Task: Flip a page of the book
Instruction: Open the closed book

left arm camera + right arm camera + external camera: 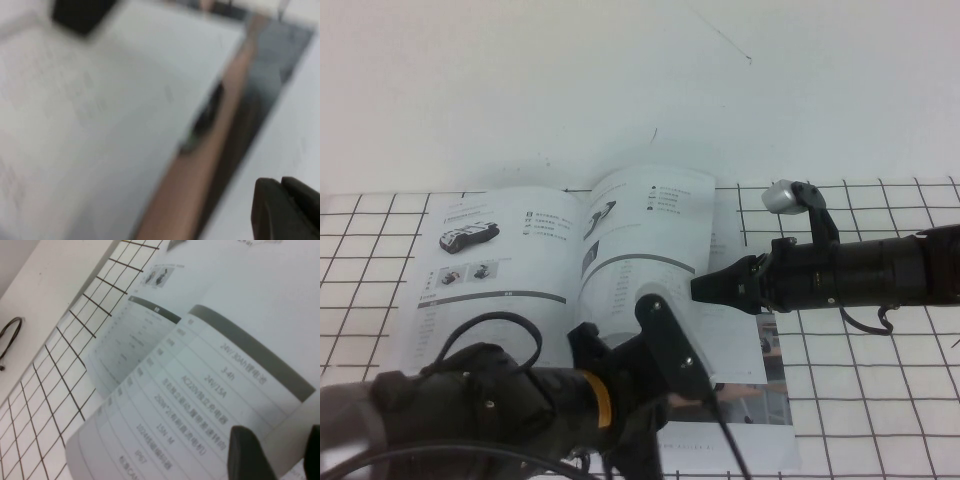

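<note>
A white counter [880, 400] ruled with a black grid is backed by a plain white wall [620, 80]. The book [500, 270] lies open on it. The right hand [705, 288], fingers open, is positioned at the raised page [650, 230]. The left hand [695, 395] is over the book's near edge; its fingers are closed.

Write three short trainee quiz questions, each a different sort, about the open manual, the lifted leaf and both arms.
1. True or false: the thin white page with the grey-barred table lies flat.
2. Which gripper meets that page's outer edge? A) left B) right
3. Fill in: the thin white-paged book lies on a white table marked with a black ____.

Key
1. False: it arches above the book.
2. B: the right gripper is at its edge, two dark fingers apart around the paper; the left gripper hovers over the book's lower right part.
3. grid
</note>
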